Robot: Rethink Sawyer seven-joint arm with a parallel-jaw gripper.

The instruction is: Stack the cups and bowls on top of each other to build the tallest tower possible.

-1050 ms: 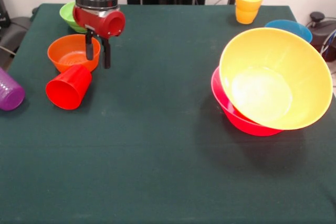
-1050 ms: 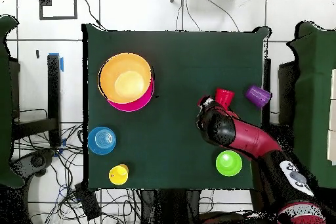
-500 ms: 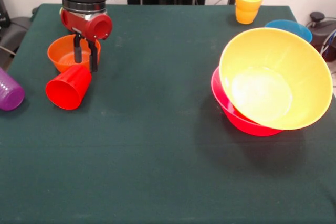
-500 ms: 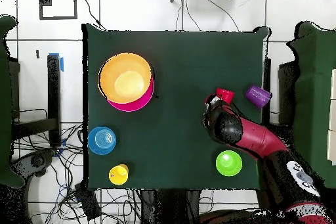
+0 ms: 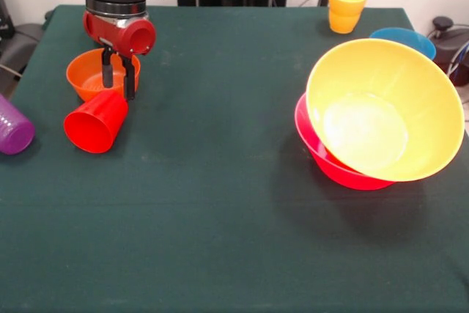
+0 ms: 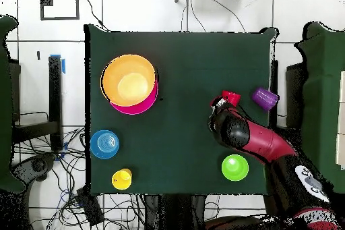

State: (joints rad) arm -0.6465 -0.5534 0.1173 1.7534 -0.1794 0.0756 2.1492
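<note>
Red cup (image 5: 96, 122) tipped, gripper (image 5: 118, 78) just above

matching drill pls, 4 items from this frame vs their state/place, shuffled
Items:
1. red cup
2. yellow cup
3. large yellow-orange bowl
4. small orange bowl

States:
A. tilted, resting in the pink bowl
B. behind the red cup
C. lying on its side
D. upright at a far corner of the table

Pairs: 1-C, 2-D, 3-A, 4-B
</note>
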